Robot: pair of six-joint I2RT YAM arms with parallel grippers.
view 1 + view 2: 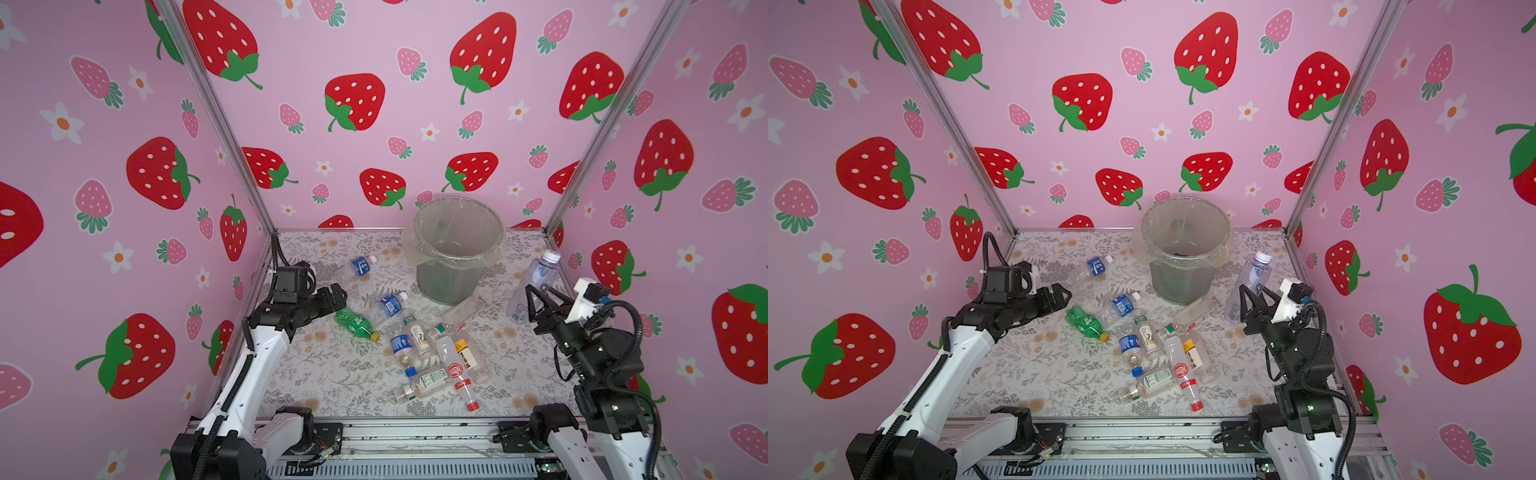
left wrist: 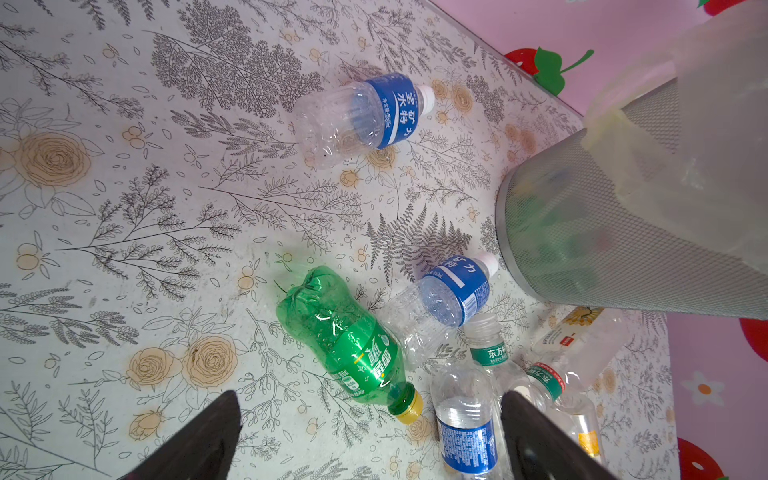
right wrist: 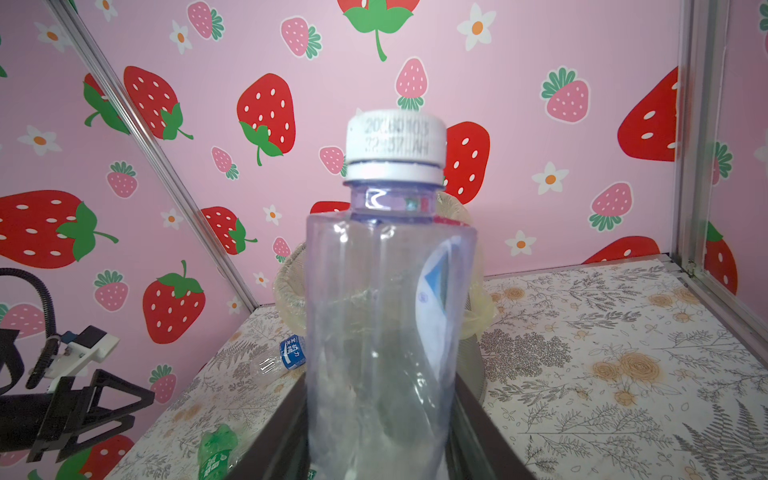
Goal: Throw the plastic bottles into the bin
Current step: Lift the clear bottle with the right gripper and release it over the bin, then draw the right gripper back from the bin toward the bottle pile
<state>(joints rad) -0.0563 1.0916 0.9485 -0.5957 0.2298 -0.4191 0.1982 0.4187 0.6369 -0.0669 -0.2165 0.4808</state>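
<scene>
The right gripper (image 1: 541, 294) pinches a clear white-capped bottle (image 1: 537, 279) above the right edge of the desk (image 1: 316, 374), near the bin (image 1: 449, 282) at the back edge. The left gripper (image 1: 337, 294), spread wide, hangs by the green bottle (image 1: 356, 324).

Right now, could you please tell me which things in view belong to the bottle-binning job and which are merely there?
Belongs to the job:
- bin
- clear bottle, held in the right gripper
- green bottle
- blue-labelled bottle, lying apart
- heap of bottles in front of the bin

Merely there:
- floral tabletop
- strawberry-print walls
- metal frame posts
</scene>
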